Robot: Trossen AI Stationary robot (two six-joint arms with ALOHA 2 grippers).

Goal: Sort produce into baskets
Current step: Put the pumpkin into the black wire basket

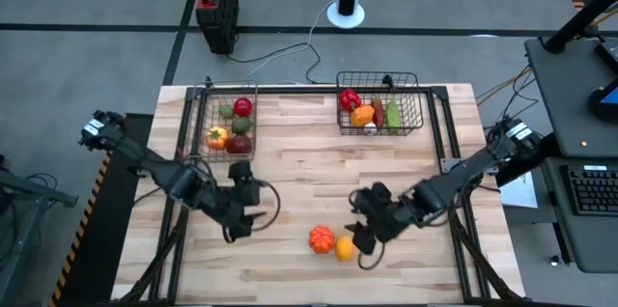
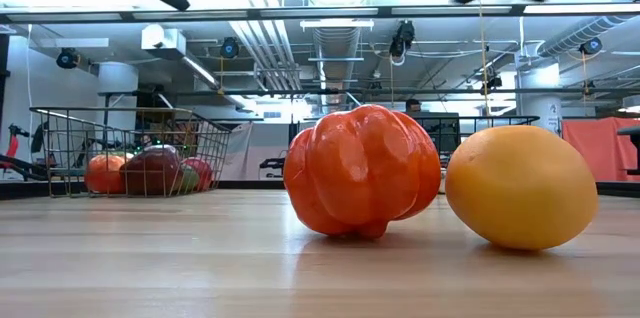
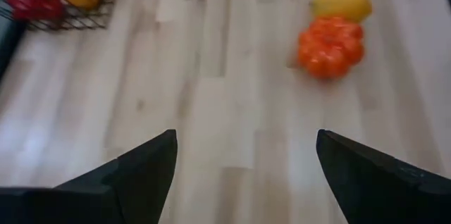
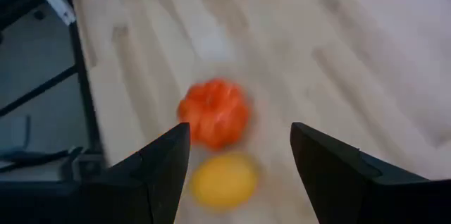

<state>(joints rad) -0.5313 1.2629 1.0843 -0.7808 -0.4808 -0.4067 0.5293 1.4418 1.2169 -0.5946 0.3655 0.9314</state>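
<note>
Lemon (image 1: 345, 247), long axis level in the low view, lies touching orange ribbed tomato (image 1: 322, 239), both just beside spread-fingered right gripper (image 1: 364, 237). Left gripper (image 1: 253, 218) also spread, empty. Left basket (image 1: 199, 114) and right basket (image 1: 417, 106) each hold mixed produce.

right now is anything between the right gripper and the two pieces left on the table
Nothing visible. The right gripper is open right above the yellow fruit, with the orange pumpkin just beyond on bare wood.
</note>
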